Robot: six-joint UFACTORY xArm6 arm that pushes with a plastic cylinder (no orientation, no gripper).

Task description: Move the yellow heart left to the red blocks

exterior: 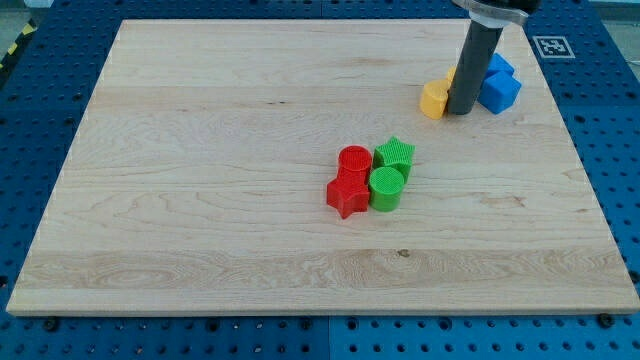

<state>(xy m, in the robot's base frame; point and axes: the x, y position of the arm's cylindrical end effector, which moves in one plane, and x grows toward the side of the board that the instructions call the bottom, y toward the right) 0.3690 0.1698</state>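
My tip (461, 111) sits near the tabletop's (200, 150) upper right, touching the right side of the yellow block (433, 100) — its heart shape I can't confirm from here. The tool is a plain rod with no jaws to part or close. Just right of the rod lie the blue blocks (498, 85), and another yellow piece is mostly hidden behind it. The red cylinder (354, 160) and red star (346, 194) lie together, lower left near the centre — beside a green star (396, 154) and green cylinder (386, 188).
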